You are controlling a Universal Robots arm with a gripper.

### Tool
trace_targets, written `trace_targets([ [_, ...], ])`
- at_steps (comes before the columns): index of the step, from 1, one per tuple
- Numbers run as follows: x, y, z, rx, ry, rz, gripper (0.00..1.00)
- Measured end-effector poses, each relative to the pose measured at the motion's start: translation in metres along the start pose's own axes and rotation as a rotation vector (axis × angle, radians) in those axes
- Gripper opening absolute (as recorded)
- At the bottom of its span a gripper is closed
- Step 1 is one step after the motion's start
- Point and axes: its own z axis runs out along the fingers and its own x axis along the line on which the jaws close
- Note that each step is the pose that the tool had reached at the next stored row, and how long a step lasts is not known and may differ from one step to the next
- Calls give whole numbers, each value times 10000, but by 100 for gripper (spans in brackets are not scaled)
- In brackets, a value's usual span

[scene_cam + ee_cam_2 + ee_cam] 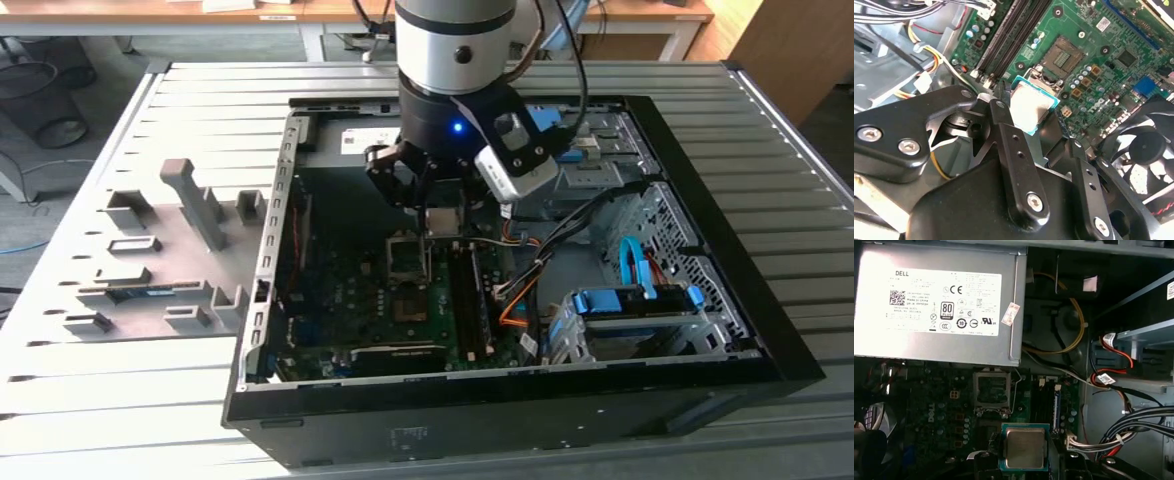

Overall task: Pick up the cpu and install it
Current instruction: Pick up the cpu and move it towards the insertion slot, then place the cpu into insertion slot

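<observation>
Fingers (1006,135) clamped on the cpu (1034,107), one on each of two opposite edges. Metal lid faces both wrist cameras, green border showing around it.

Cpu is in the air, roughly parallel to the board and not touching it. It's inside the open pc case (727,330), over the motherboard (387,310). In the exterior view the cpu (445,222) hangs right under my wrist. It's near the socket (407,255) but apart from it, offset toward the exterior view's right.

Socket (1063,57) in the second wrist view: contact field exposed, metal frame around it, no chip seated. In the first wrist view the cpu (1025,447) sits off to one side of the socket (991,390), not lined up over it.

Surroundings:
- memory slots (1014,30) run alongside the socket; the cpu is close to their near end
- power supply (939,302), a silver box against the case wall beyond the socket
- cooling fan (1146,150) at the board edge, well apart from the chip
- cable bundle (1134,427) beside the board, clear of my fingers
- drive cage (627,305) with blue parts at the exterior view's right end of the case

The case lies on the slatted metal counter (174,110). A grey fixture block (160,270) sits beside it on the exterior view's left.
</observation>
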Motion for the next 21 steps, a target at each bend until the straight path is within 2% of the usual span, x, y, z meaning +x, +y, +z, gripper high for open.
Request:
trace_targets([
  [7,67,-1,122,2,1,0,47],
  [11,77,-3,184,1,1,-1,47],
  [21,80,-3,190,2,1,0,47],
])
